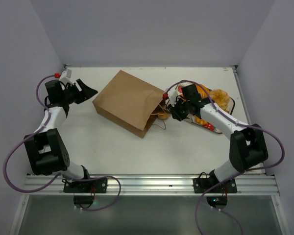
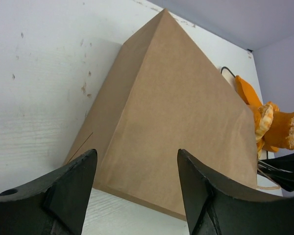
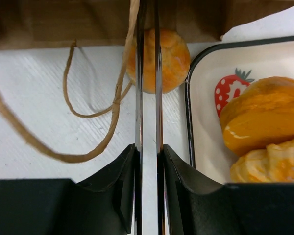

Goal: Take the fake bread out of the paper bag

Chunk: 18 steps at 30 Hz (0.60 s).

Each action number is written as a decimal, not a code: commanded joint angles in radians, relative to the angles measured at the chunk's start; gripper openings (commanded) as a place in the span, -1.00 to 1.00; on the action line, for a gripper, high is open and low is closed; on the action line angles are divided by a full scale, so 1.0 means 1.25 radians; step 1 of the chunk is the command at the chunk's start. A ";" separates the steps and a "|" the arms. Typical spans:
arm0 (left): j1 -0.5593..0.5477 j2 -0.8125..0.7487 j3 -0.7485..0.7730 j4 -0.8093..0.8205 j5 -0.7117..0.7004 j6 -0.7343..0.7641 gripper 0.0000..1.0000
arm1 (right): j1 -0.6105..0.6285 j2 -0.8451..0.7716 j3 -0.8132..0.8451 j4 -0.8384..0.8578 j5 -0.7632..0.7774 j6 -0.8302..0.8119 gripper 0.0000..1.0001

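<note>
Right wrist view: round bread roll [image 3: 174, 58] sits at the mouth of the paper bag [image 1: 127, 100], lying flat on the counter [image 1: 112, 152]. It is dead ahead of the right jaws, which are pinched nearly closed on nothing visible. Right arm nearer. Left jaws released, facing the bag's closed end.

White table [image 1: 88, 147], scuffed and speckled in the left wrist view. Brown paper bag [image 1: 130, 103] lies flat on its side at centre frame, mouth toward lower right. Its twisted paper handles [image 3: 115, 105] trail loose on the tabletop. One round orange bread roll [image 3: 171, 58] sits on the table at the bag mouth, just beside the tray rim. White black-rimmed tray [image 3: 206, 132], strawberry print, right of bag.
</note>
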 commanded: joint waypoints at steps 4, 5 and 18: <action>0.007 -0.089 0.029 0.021 -0.056 -0.005 0.42 | 0.000 -0.149 0.002 -0.054 -0.029 -0.048 -0.39; 0.007 -0.102 0.018 0.022 -0.064 -0.002 0.43 | 0.000 -0.164 -0.003 -0.064 -0.024 -0.053 -0.36; 0.003 -0.392 -0.182 0.044 -0.077 0.011 0.61 | 0.002 -0.316 -0.060 -0.155 0.062 -0.125 -0.20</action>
